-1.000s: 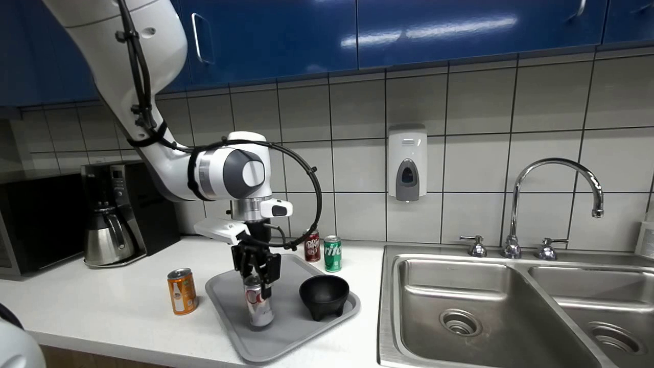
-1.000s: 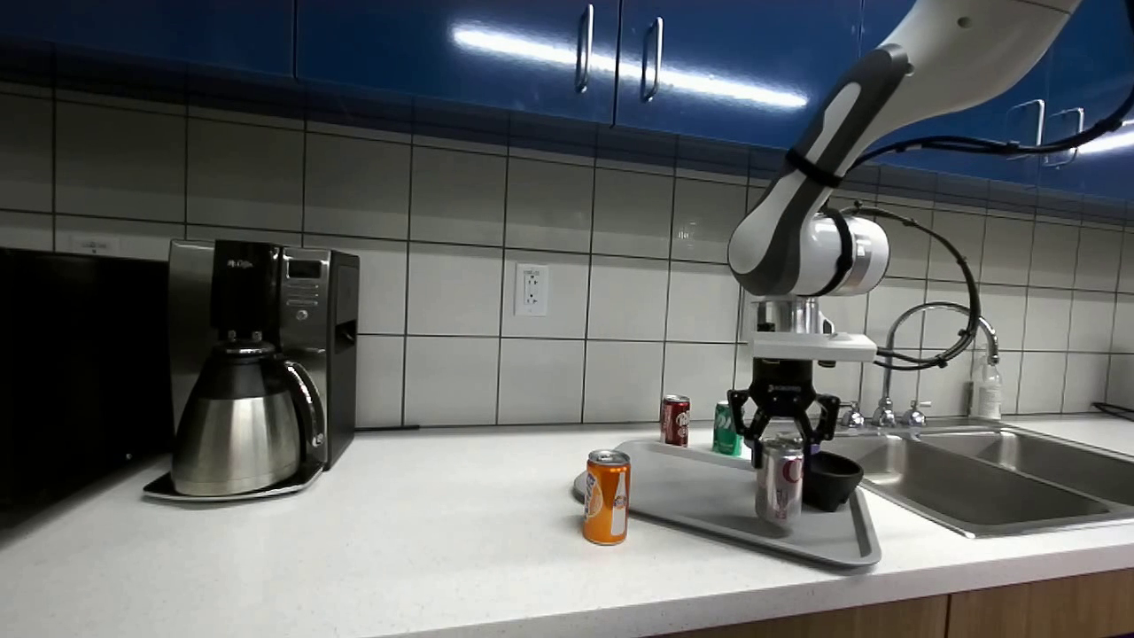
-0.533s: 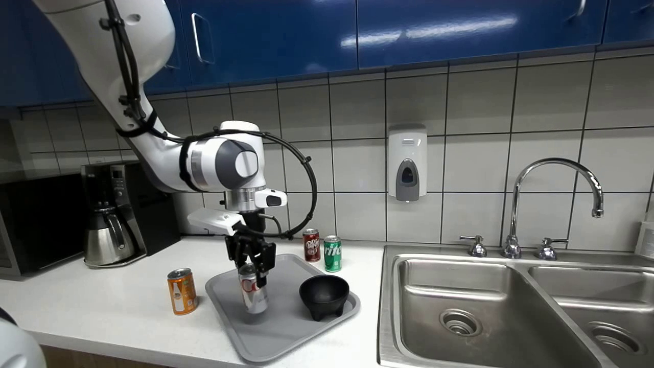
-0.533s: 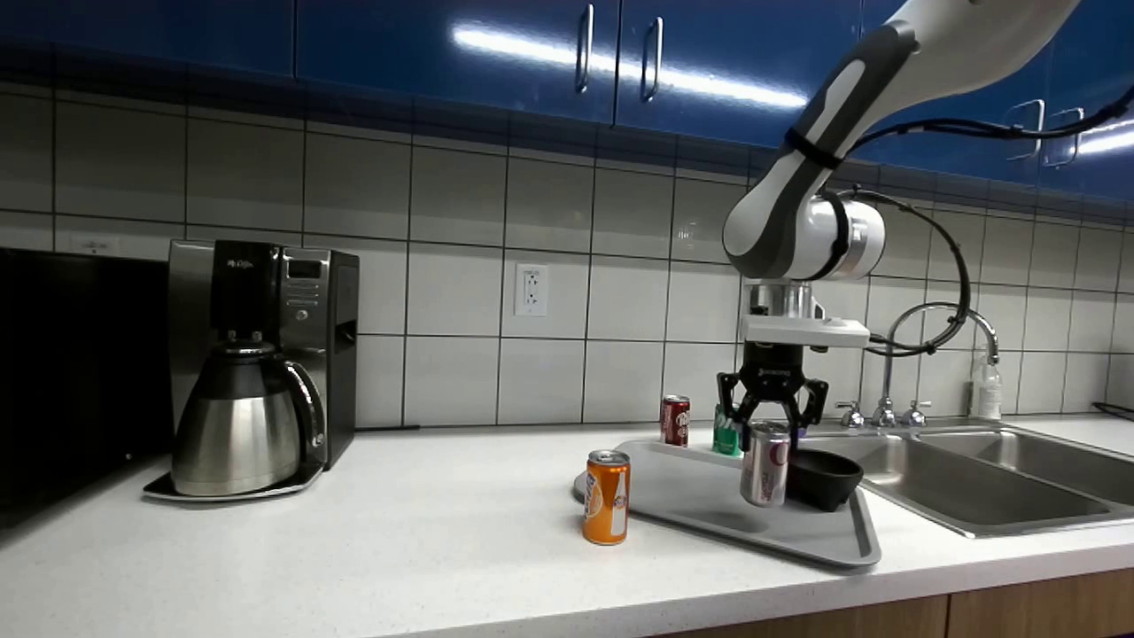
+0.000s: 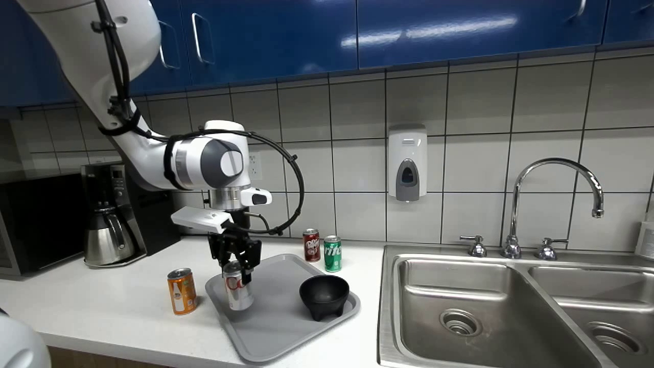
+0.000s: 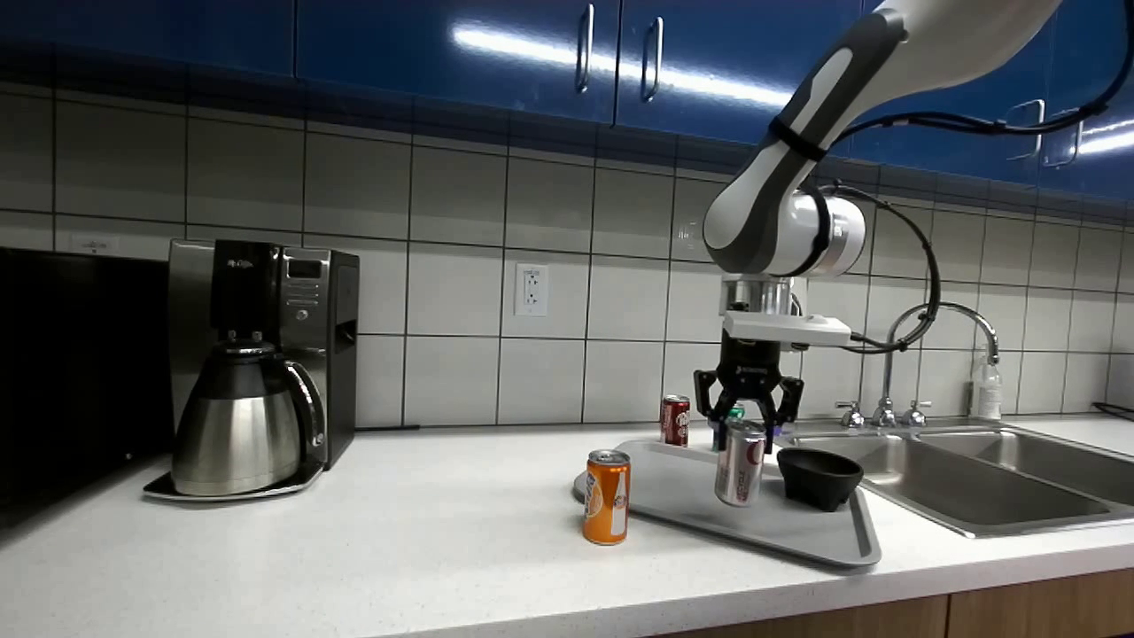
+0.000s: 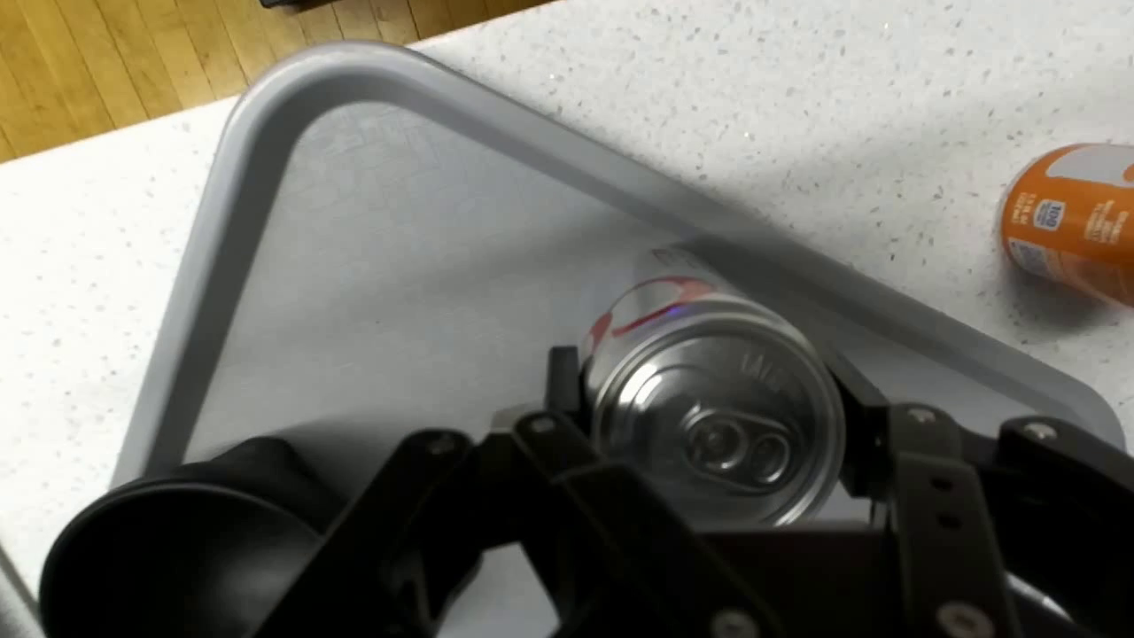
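Where the pale, speckled bench (image 6: 399,532) meets the tiled wall (image 6: 454,381), a dark red can (image 5: 311,246) and a green can (image 5: 332,254) stand upright, close together. In front of them a gray tray (image 5: 278,296) lies askew, bearing a black footed bowl (image 5: 324,296). Over the tray, on the side nearer the orange can (image 6: 607,498), hangs a silver can (image 6: 741,474), tipped slightly; the claw (image 7: 711,399) is clamped on it, gripping from both sides. The orange can stands on the bench itself, near the tray. Beside the tray on its other side, a stainless double sink (image 5: 389,306) is set into the bench, with a curved chrome faucet (image 5: 512,245) at the back and a white soap dispenser (image 5: 407,148) on the wall. Glossy blue cabinets (image 6: 399,71) run overhead, reflecting a streak of light (image 6: 709,83). Further along, a coffee maker (image 6: 257,292) with its steel carafe (image 6: 239,443) stands next to a black appliance (image 6: 80,372), and a power outlet (image 6: 532,290) shows on the wall. Past the bench's edge, the wrist view catches a wooden floor (image 7: 133,62).
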Robot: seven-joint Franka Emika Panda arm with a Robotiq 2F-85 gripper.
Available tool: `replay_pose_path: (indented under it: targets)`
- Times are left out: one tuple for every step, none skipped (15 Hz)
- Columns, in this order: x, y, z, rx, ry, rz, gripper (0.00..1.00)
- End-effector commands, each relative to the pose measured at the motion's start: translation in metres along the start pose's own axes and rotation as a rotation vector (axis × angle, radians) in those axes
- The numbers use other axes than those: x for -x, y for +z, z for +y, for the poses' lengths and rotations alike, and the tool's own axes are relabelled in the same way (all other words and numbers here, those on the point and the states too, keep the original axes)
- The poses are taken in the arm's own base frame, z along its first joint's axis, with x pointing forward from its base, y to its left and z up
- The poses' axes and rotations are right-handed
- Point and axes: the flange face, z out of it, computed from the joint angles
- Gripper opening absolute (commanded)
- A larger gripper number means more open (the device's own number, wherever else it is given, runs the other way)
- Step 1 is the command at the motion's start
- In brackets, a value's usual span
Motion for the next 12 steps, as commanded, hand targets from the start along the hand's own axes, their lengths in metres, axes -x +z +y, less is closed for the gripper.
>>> replay_pose_path:
  targets:
    - [0.008, -0.012, -0.012, -0.022, -0.070, 0.008, 0.38]
    - [0.010, -0.012, -0.015, -0.022, -0.085, 0.006, 0.38]
    - [0.011, -0.012, -0.018, -0.023, -0.101, 0.004, 0.38]
    - [0.014, -0.012, -0.022, -0.023, -0.118, 0.005, 0.38]
    - [0.015, -0.012, -0.025, -0.024, -0.135, 0.003, 0.38]
    - [0.018, -0.012, -0.028, -0.023, -0.153, 0.002, 0.38]
    - [0.020, -0.011, -0.031, -0.022, -0.171, 0.000, 0.38]
    - [0.022, -0.010, -0.034, -0.020, -0.189, -0.002, 0.38]
    - [0.024, -0.009, -0.037, -0.020, -0.207, -0.006, 0.38]
    - [0.027, -0.008, -0.040, -0.019, -0.224, -0.009, 0.38]
    - [0.030, -0.007, -0.043, -0.017, -0.241, -0.011, 0.38]
    - [0.032, -0.006, -0.047, -0.017, -0.257, -0.013, 0.38]
